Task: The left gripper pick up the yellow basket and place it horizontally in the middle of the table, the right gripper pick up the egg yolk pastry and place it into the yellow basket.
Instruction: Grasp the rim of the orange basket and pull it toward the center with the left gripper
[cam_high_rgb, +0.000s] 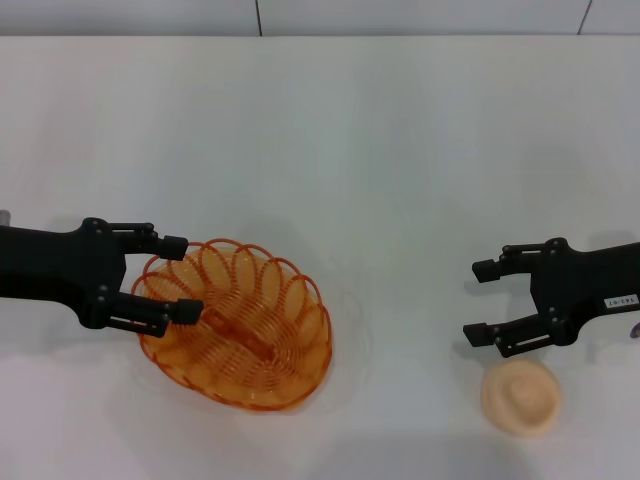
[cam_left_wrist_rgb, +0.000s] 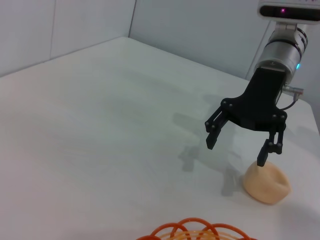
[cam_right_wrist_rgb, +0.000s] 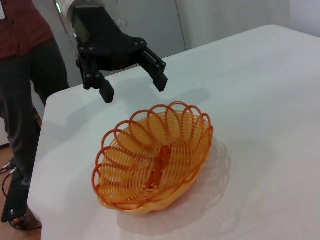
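- The basket (cam_high_rgb: 240, 325) is seen resting upright on the table (cam_high_rgb: 380, 150), toward the near left, with its long axis running diagonally from far left to near right.
- The left hand (cam_high_rgb: 180, 276) is held at the basket's left end, fingers spread wide; nothing is gripped.
- In the head view its far finger (cam_high_rgb: 170, 241) lies at the far-left rim and its near finger (cam_high_rgb: 185, 311) overlaps the left inner wall.
- In the right wrist view the left hand (cam_right_wrist_rgb: 134, 85) is shown raised above the rim of the basket (cam_right_wrist_rgb: 155, 160), with a clear gap below the fingertips.
- The pastry (cam_high_rgb: 521, 396) is seen on the table at the near right, well apart from the basket.
- The right hand (cam_high_rgb: 478, 300) is held just on the far side of the pastry, fingers wide apart and pointing left; nothing is held.
- In the left wrist view the right hand (cam_left_wrist_rgb: 235, 153) is shown above the table, with one fingertip (cam_left_wrist_rgb: 262, 160) just over the top edge of the pastry (cam_left_wrist_rgb: 267, 183); whether it touches cannot be told.
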